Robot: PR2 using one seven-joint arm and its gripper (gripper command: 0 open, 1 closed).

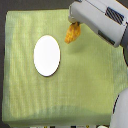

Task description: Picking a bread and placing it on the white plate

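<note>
Gripper (pixel 75 23) mostly hidden under the arm's (pixel 100 20) grey-white casing; fingers not resolvable, low resolution. Bread's (pixel 73 33) top end tucked beneath the gripper, apparently clamped there; the rest hangs down tilted, above the green cloth (pixel 75 85). Arm enters from the exterior view's upper right, angled toward centre, cut off at the frame edge. Plate (pixel 47 55) lies flat on the cloth, down-left of the bread, apart from it.
</note>
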